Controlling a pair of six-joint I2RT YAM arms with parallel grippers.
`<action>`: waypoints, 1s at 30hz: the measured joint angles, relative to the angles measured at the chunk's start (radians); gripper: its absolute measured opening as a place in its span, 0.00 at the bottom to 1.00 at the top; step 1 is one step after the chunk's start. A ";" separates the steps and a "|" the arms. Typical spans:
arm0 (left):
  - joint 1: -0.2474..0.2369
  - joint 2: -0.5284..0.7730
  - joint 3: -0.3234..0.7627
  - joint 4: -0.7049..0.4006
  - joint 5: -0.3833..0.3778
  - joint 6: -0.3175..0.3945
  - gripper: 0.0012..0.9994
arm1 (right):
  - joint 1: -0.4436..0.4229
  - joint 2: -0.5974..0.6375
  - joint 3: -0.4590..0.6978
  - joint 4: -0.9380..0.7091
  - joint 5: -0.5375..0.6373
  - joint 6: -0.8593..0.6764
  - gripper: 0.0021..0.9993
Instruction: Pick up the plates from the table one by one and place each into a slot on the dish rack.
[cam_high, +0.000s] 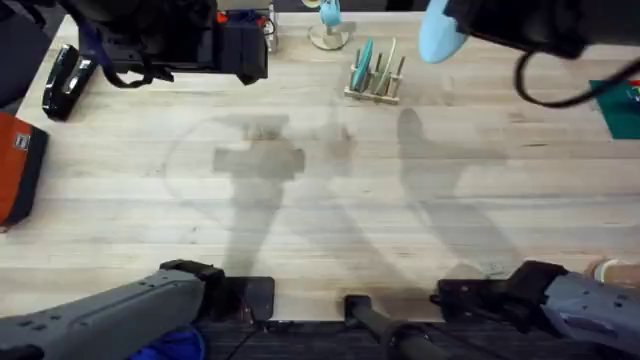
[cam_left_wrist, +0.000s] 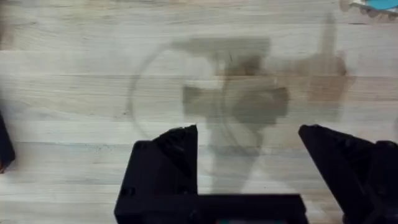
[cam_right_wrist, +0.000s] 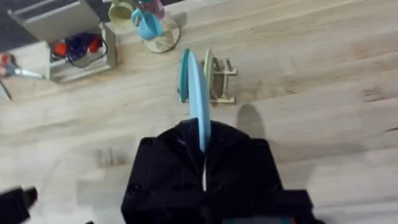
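Observation:
My right gripper (cam_right_wrist: 203, 135) is shut on the edge of a light blue plate (cam_right_wrist: 198, 102), which stands edge-on in its fingers. In the overhead view that plate (cam_high: 439, 32) hangs high above the table (cam_high: 320, 200), right of the dish rack (cam_high: 377, 82). The small pale rack (cam_right_wrist: 219, 78) holds one teal plate (cam_high: 362, 60) upright in a slot, and the held plate is above and short of it. My left gripper (cam_left_wrist: 249, 130) is open with nothing between its fingers, hovering over bare wood at the left.
A mug tree (cam_high: 330, 28) with cups stands behind the rack. A pale wooden frame with red parts (cam_right_wrist: 78, 50) sits at the back. A black tool (cam_high: 64, 80) and an orange object (cam_high: 15, 165) lie at the left edge, a green item (cam_high: 618, 105) at the right.

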 joint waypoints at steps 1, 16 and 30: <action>0.000 0.000 0.000 0.000 0.000 0.000 1.00 | 0.000 0.012 0.000 0.013 0.003 0.014 0.03; 0.000 0.000 0.000 0.000 0.000 0.000 1.00 | -0.001 0.213 0.122 0.050 0.047 0.069 0.03; 0.000 0.000 0.000 0.000 0.000 0.000 0.99 | -0.121 0.336 0.217 0.014 0.065 0.072 0.03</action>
